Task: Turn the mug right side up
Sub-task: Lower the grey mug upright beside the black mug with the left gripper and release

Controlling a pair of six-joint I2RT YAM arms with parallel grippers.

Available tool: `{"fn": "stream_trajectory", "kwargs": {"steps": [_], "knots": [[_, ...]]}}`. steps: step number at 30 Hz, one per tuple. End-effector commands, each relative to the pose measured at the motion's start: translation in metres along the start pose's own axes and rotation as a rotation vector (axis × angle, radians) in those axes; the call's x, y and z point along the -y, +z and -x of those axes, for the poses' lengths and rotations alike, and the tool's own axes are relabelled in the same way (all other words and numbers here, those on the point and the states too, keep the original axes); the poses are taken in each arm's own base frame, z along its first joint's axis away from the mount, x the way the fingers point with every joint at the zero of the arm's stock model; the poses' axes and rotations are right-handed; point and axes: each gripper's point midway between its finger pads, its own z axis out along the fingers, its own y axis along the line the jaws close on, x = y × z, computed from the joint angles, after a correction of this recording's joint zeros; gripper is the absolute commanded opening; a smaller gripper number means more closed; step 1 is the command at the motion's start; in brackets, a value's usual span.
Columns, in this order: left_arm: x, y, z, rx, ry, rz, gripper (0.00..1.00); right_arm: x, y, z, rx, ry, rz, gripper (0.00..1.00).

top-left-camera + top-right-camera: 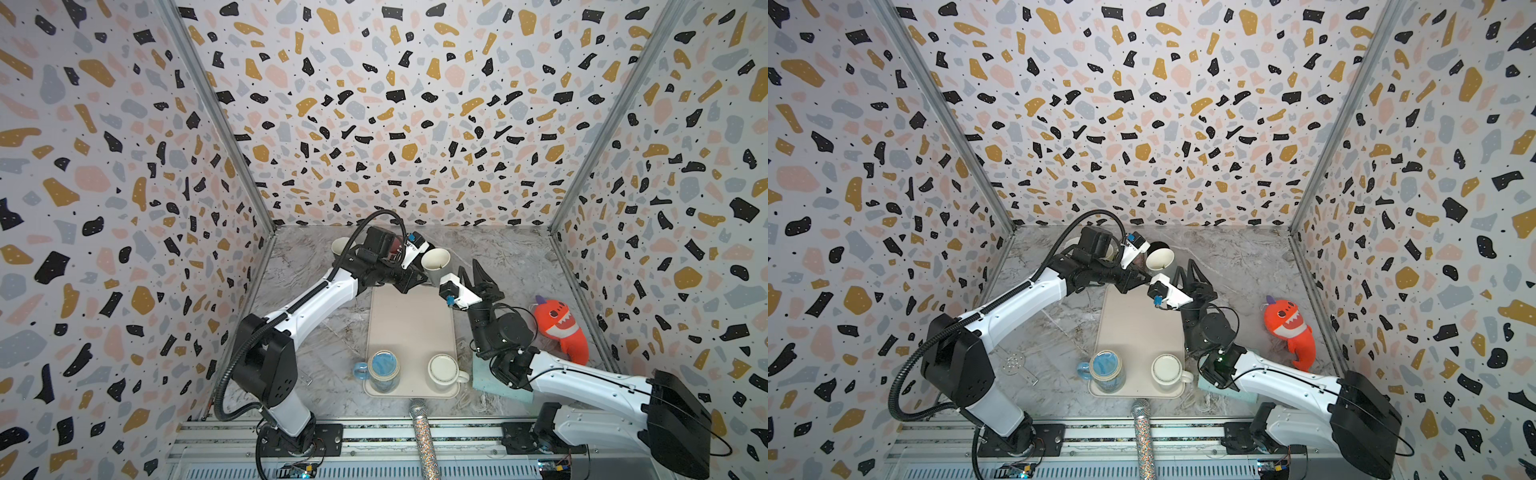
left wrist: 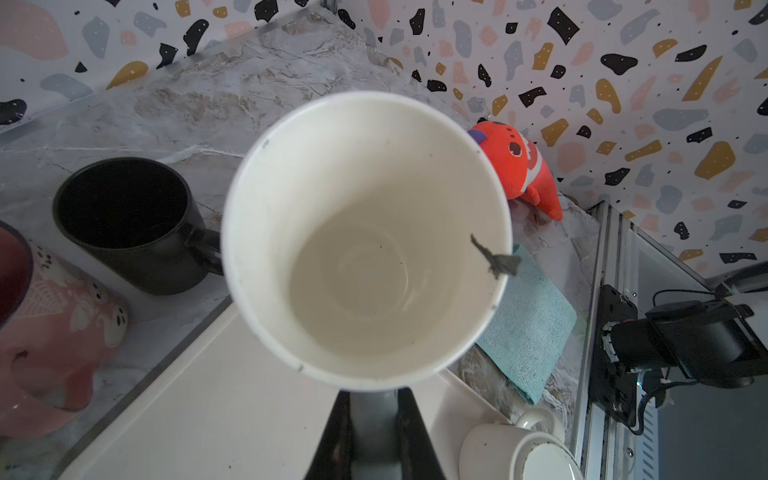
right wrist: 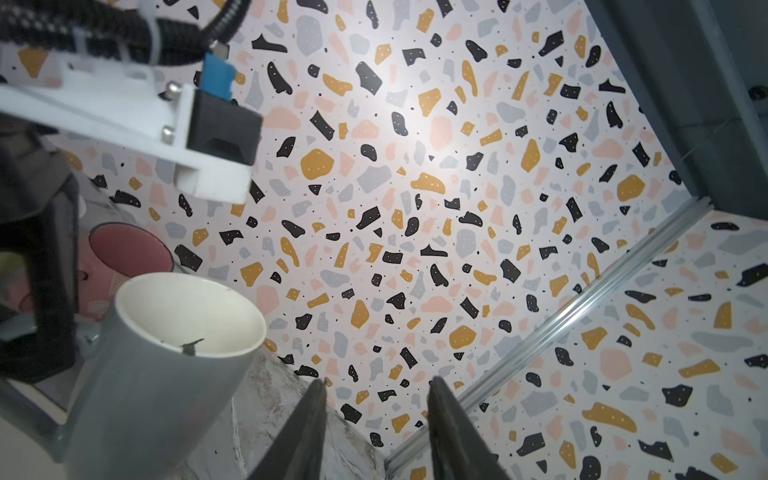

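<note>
- Left wrist view looked straight into the white inside of the grey mug (image 2: 365,241). Its mouth filled the middle of the frame, and a dark chip (image 2: 496,262) sat on the rim.
- The left gripper (image 2: 374,399) was pinched tight on a grey part of the mug just below the rim (handle or wall, I could not tell which).
- In both top views the left arm (image 1: 316,299) stretched from the near rail to the far end of the beige tray (image 1: 409,332), with its wrist bent over toward the right. It carried the mug tilted, mouth upward. Whether the base touched the tray could not be made out.
- The right arm (image 1: 582,378) came in from the near right corner with its elbow bent and its gripper aimed at the back wall.
- The right gripper (image 1: 468,270) stood just beside the mug on its right, not touching it. Its claw was spread, and in the right wrist view only patterned wall showed between the black fingers (image 3: 449,415).
- A white mug (image 1: 442,368) sat bottom-up on the near end of the tray, with a blue glass mug (image 1: 383,370) beside it.
- A black mug (image 2: 124,220) and a pink mug (image 2: 54,332) stood on the marble tabletop next to the tray.
- An orange plush toy (image 1: 559,328) and a teal cloth (image 2: 528,328) lay to the right of the tray.
</note>
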Motion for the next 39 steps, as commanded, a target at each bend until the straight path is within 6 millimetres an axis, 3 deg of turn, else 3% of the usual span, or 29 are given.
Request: {"fn": "stream_trajectory", "kwargs": {"steps": [1,7,15,26,39], "knots": [[0.005,-0.011,0.063,0.186,0.064,0.008,0.00,0.019,-0.006,-0.007,-0.027,0.154,-0.019,0.43],[-0.009,0.017,0.073,0.181,0.042,0.072,0.00,0.041,-0.014,-0.010,-0.016,0.270,-0.032,0.44],[-0.026,0.067,0.081,0.144,0.022,0.166,0.00,0.046,-0.019,-0.018,-0.039,0.306,-0.033,0.45],[-0.062,0.109,0.099,0.179,-0.016,0.316,0.00,0.060,-0.030,-0.024,-0.030,0.395,-0.041,0.45],[-0.077,0.151,0.086,0.111,0.011,0.379,0.00,0.061,-0.034,-0.033,-0.049,0.406,-0.039,0.46]]}}
